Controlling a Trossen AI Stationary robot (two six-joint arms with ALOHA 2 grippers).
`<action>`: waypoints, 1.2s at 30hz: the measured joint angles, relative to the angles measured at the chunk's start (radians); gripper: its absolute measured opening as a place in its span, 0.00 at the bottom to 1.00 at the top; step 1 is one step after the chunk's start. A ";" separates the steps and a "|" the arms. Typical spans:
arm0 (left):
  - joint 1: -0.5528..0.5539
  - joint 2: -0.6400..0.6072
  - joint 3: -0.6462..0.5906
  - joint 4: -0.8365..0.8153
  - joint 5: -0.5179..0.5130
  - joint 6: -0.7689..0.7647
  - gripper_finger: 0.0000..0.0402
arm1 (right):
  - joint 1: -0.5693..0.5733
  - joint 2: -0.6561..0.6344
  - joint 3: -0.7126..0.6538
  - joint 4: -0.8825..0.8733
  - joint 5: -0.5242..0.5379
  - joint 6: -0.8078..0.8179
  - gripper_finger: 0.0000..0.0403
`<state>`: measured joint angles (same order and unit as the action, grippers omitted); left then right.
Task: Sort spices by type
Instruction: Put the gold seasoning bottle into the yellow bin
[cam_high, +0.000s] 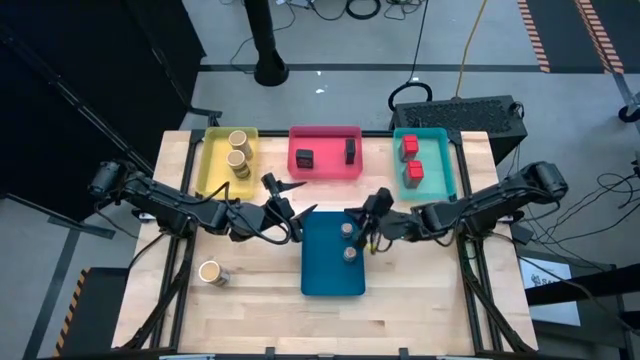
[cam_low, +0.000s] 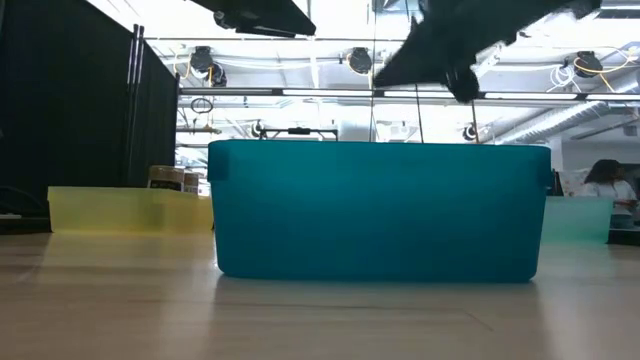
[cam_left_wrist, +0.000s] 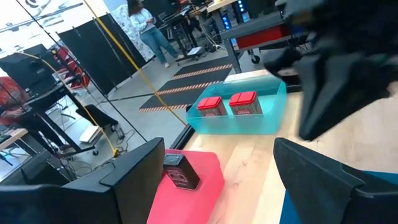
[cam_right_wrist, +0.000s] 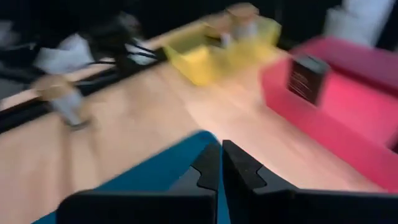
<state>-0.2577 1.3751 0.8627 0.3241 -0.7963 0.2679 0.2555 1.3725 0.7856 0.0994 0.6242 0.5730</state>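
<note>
Sorting is looking nearly done; one tan jar is standing loose on the table, toward the front on the left side, well apart from every tray.

The left gripper is hovering between the yellow tray and the blue tray, fingers spread wide, holding nothing. The stray jar is lying to the front and outward from it, near the left arm's elbow, so this arm is clearly the nearer one; judging by that, it is the one to fetch the jar and carry it to the yellow tray. The jar is upright, long axis vertical.

The right gripper is hanging over the blue tray's right edge, just beside two grey jars, fingers pressed fully together, empty. The right wrist view is showing the fingers closed with no gap.

Count:
- tan jars: three, two in the yellow tray, one loose
- black boxes: two, in the red tray
- red boxes: two, in the teal tray
- grey jars: two, in the blue tray
</note>
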 joint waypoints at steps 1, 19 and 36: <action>-0.002 0.000 0.000 0.000 0.000 0.000 0.77 | 0.014 -0.003 0.000 0.030 -0.003 -0.037 0.00; -0.282 0.001 0.161 -0.245 -0.292 -0.222 0.77 | 0.091 -0.079 0.000 0.114 -0.100 -0.358 0.00; -0.372 0.006 0.541 -1.007 0.410 -1.020 0.72 | 0.072 -0.119 0.000 0.044 -0.102 -0.378 0.00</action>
<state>-0.6295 1.3810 1.4037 -0.6825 -0.3858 -0.7523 0.3271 1.2537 0.7856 0.1436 0.5220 0.1947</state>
